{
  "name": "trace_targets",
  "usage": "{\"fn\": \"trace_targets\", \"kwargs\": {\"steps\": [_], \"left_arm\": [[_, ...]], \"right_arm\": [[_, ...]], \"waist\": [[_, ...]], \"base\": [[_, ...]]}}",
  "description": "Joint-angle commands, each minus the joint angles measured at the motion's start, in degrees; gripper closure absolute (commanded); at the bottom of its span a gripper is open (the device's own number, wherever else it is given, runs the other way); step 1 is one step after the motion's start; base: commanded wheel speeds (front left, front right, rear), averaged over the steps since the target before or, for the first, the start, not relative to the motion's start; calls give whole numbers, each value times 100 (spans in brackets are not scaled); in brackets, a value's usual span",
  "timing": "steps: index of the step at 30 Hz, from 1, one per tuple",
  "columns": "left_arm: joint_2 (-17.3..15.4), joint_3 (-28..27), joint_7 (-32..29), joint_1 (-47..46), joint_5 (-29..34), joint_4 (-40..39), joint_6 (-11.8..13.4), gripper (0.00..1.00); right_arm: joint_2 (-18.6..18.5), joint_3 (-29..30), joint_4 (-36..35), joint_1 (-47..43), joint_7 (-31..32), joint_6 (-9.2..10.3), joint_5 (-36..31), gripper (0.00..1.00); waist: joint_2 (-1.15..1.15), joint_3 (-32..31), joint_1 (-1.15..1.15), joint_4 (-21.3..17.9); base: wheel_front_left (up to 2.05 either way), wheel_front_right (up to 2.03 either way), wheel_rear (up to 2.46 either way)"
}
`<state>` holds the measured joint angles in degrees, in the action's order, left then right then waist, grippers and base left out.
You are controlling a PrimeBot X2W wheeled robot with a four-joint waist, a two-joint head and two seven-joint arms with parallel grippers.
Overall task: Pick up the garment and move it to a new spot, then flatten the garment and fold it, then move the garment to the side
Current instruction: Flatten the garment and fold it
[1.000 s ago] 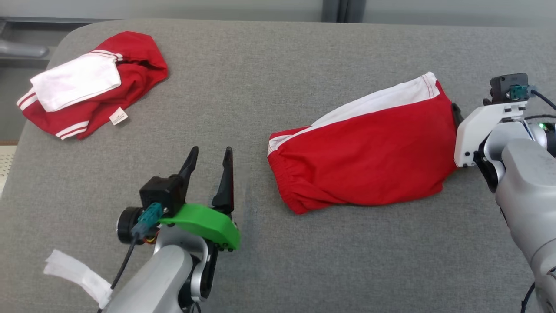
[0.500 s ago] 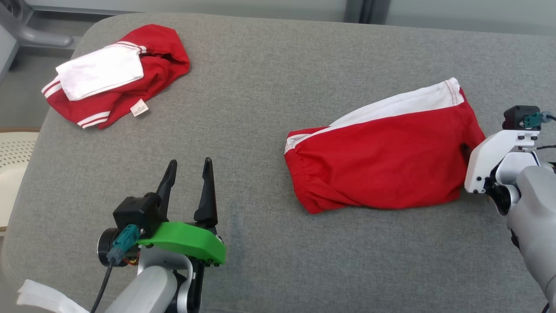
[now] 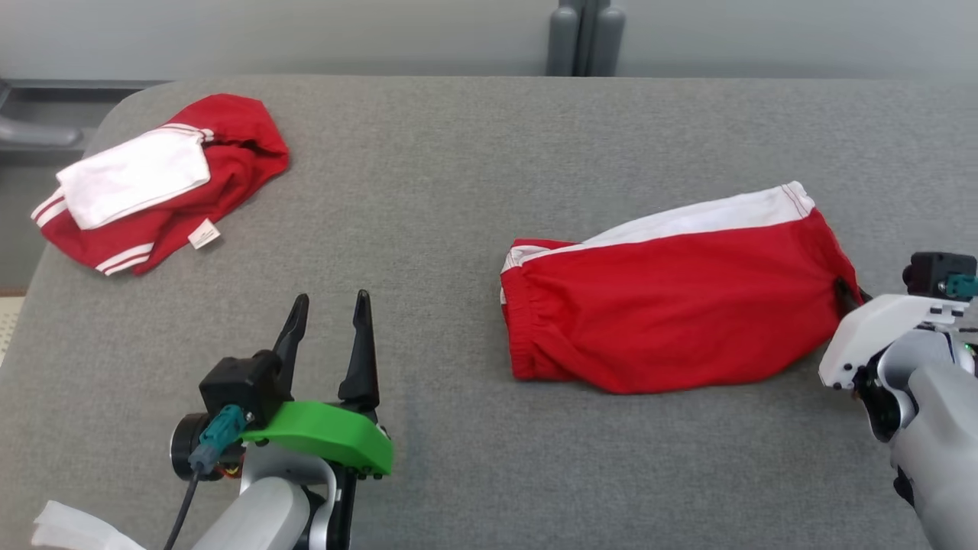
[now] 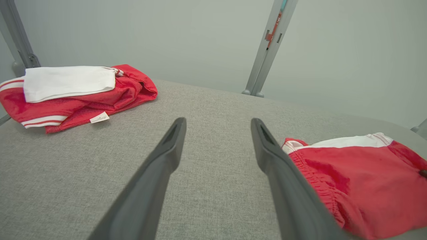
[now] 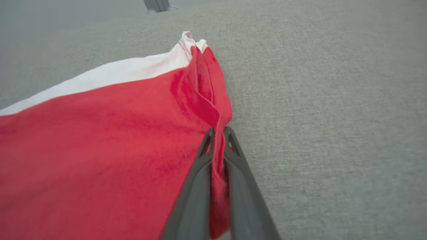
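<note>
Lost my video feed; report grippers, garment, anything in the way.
Right gripper shut on red shorts, right edge. Left gripper open, apart from them. Second red garment at far left, not in the way.

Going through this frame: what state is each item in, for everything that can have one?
left tool: open, empty, over bare cushion.
right tool: shut on the edge of the red shorts.
red shorts: lying flat on the grey cushion, right edge pinched.
second red-and-white garment: bunched in a heap at the far left corner, untouched.
</note>
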<state>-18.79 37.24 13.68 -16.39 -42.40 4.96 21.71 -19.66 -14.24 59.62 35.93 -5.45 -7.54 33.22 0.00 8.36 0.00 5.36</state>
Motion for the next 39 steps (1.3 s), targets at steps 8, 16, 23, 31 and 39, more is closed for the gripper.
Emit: {"fn": "trace_targets", "kwargs": {"steps": [8, 16, 23, 31, 39], "left_arm": [[33, -12, 52, 283, -69, 155, 36, 0], [91, 50, 66, 397, -105, 312, -19, 0], [89, 100, 85, 484, -64, 544, -10, 0], [115, -95, 121, 648, -123, 686, 5, 0], [166, -228, 154, 778, -69, 664, -56, 0]], "right_arm": [[300, 429, -267, -659, -639, 10, 87, 100], [491, 718, -366, -932, -688, 10, -286, 100], [553, 854, -556, -866, -586, 9, -668, 100], [1061, 663, -1117, -609, -169, 8, -1026, 100], [1503, 36, -1239, -622, 332, 8, -1179, 100]], "waist": [[0, -380, 0, -752], [0, -605, 0, -851], [0, -892, 0, -523], [0, -1056, 0, 34], [0, -1018, 0, 473]], "base": [[0, 0, 0], [0, 0, 0], [0, 0, 0], [0, 0, 0], [0, 0, 0]]}}
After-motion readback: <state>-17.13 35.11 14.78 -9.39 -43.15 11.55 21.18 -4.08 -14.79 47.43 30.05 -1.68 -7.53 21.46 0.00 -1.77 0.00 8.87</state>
